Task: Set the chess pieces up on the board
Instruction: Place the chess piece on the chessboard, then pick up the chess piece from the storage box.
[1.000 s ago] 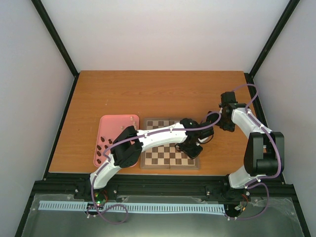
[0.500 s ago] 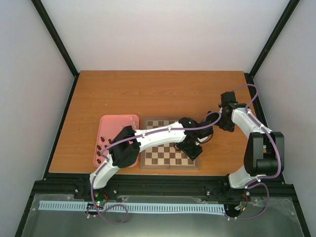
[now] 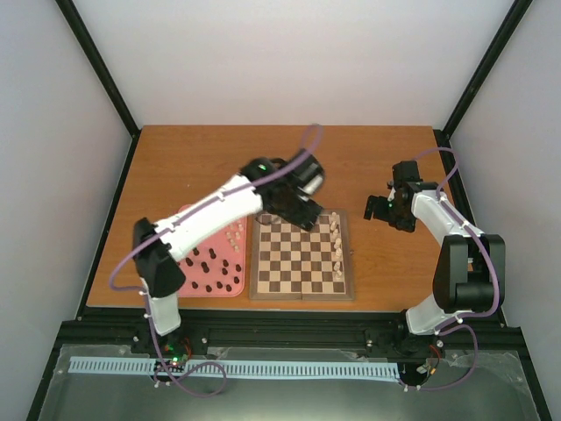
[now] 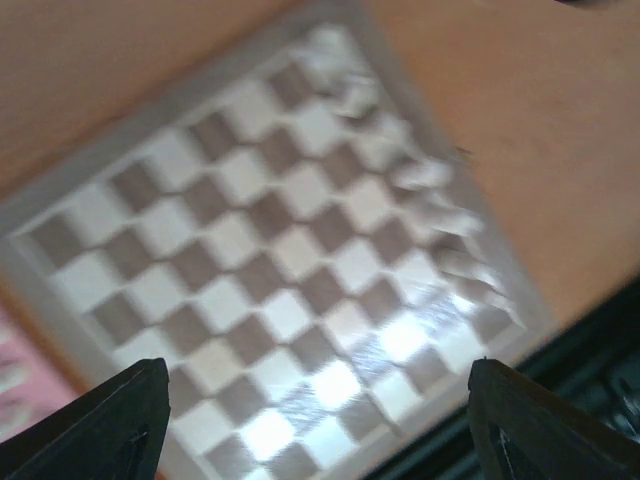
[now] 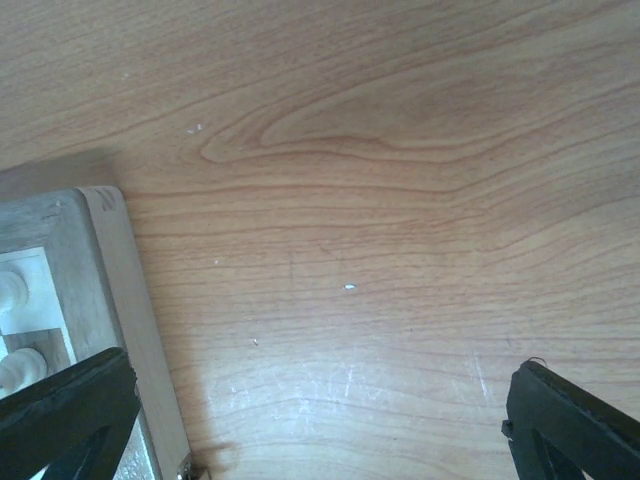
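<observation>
Having been withdrawn from the right side of the board point(image 3: 294, 259), left gripper point(image 4: 316, 410) is now moving fast above the middle of its far edge, jaws spread and empty; cream pieces point(image 3: 337, 248) are uncovered along the right files. Jaws are likewise spread on the unmoved right gripper point(image 5: 320, 405).

Orange wooden table point(image 3: 219, 158) between pale white walls point(image 3: 289, 53).

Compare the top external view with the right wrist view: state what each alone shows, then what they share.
Only top external: the whole board, the pink tray with dark pieces, and the left pincer over the board's far edge. Only right wrist: the table's fine grain and small pale specks up close. Both: the board's border, cream pieces beside it, and the open right pincer.
</observation>
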Controlling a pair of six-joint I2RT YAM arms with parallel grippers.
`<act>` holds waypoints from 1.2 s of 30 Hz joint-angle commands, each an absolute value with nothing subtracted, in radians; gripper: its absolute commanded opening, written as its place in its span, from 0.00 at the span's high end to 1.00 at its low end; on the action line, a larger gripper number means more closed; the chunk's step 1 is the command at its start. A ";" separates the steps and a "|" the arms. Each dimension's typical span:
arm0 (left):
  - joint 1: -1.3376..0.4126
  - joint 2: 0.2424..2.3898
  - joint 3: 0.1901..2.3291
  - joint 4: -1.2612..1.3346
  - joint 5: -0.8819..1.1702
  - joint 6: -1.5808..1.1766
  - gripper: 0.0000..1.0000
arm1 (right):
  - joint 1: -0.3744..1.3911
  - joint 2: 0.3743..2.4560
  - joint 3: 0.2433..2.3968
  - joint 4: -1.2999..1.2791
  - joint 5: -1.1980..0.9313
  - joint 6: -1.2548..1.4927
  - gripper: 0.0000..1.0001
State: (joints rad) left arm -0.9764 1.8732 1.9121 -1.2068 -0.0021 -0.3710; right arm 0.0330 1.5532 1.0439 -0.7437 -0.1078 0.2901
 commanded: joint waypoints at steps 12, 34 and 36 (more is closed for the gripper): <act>-0.282 1.741 1.518 -1.063 0.017 -0.600 0.38 | 0.023 1.576 1.088 -0.776 -0.138 0.252 0.00; -0.186 1.781 1.235 -0.875 0.136 -0.769 0.55 | 0.023 1.650 1.104 -0.778 -0.164 0.223 0.00; -0.182 1.800 1.241 -0.872 0.138 -0.766 0.56 | 0.023 1.653 1.104 -0.779 -0.163 0.222 0.00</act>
State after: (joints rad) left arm -0.1997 1.7588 1.2144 -0.9012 0.1276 -0.7460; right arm 0.0330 1.6421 1.0763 -0.7750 -0.1539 0.2348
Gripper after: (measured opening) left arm 0.450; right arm 1.000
